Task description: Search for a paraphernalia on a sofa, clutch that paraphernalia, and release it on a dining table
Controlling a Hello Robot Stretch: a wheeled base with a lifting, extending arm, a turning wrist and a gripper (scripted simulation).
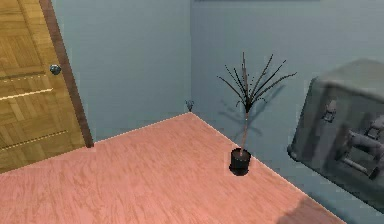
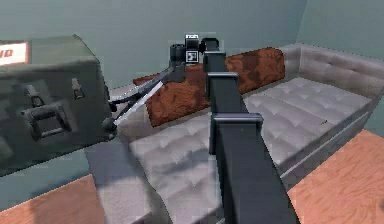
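Note:
A large grey-green hard case (image 2: pixel 50 100) with latches and a handle hangs at the arm side view's left, clear of the floor and the seat. My gripper (image 2: pixel 111 113) holds it, its thin fingers (image 2: pixel 140 93) running down-left from the dark body to the case's side. The same case (image 1: pixel 345 125) floats above the floor at the forward view's right edge. Behind the arm (image 2: pixel 235 130) stands a grey tufted sofa (image 2: pixel 290 110) with two rust-brown cushions (image 2: pixel 185 98) against its back.
A wooden door (image 1: pixel 30 80) with a round knob is at the forward view's left. A spiky dark plant (image 1: pixel 245 90) in a black pot (image 1: pixel 240 160) stands near the blue walls' corner. Reddish wood floor (image 1: pixel 130 175) lies open ahead.

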